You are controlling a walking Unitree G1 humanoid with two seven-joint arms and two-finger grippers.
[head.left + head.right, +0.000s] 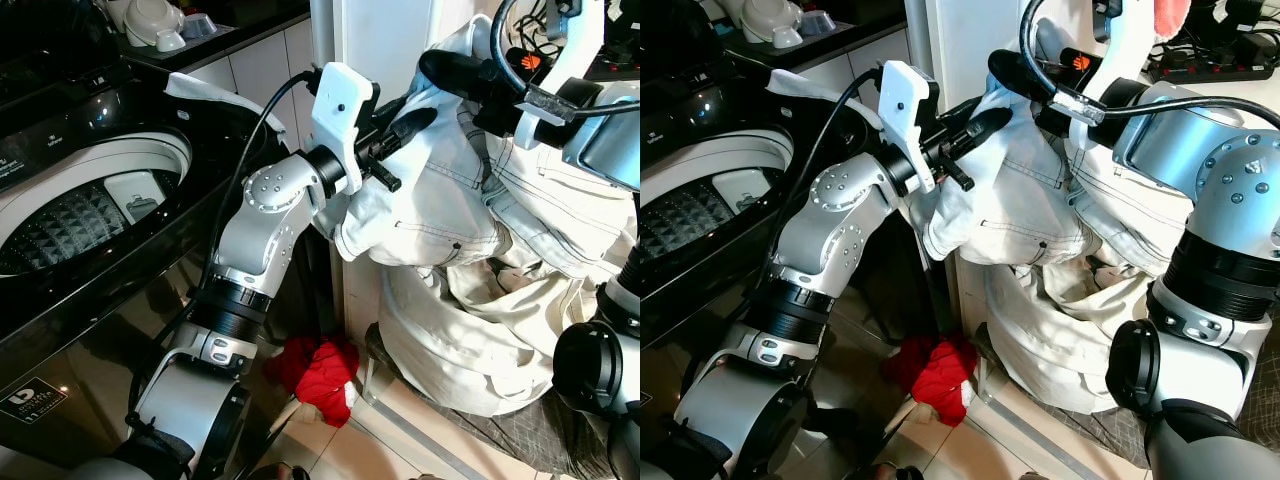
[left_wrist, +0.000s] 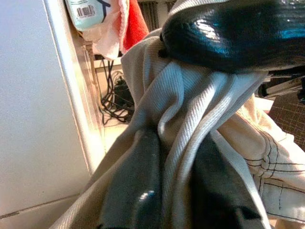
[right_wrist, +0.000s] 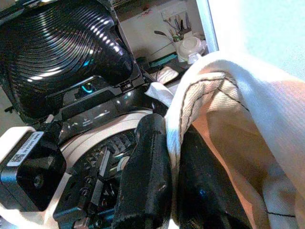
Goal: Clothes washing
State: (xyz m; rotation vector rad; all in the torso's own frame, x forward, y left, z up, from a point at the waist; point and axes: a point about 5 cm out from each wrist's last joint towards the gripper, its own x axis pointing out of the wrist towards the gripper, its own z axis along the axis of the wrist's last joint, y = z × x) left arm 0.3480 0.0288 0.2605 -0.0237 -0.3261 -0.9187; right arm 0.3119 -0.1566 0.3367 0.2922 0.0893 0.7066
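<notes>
Both grippers clamp one cream garment (image 1: 450, 210), held aloft beside the open washing machine (image 1: 90, 210). Left gripper (image 1: 400, 130) pinches a fold; right gripper (image 1: 1025, 75) grips a seamed edge. Red cloth (image 1: 320, 370) lies on the floor.

Home laundry corner beside a kitchen. Top-loading washing machine (image 1: 90, 215) with lid raised, drum open. Dark counter (image 1: 215, 40) behind it carrying white crockery (image 1: 152, 20); utensils in a holder visible in the right wrist view. White cabinet fronts (image 1: 265, 70) below the counter. Tiled floor (image 1: 330, 450) with a red garment (image 1: 320, 372) lying on it. Pale clothes (image 1: 480, 300) heaped in a pile. Power strip (image 1: 1225, 68) and cables nearby.
</notes>
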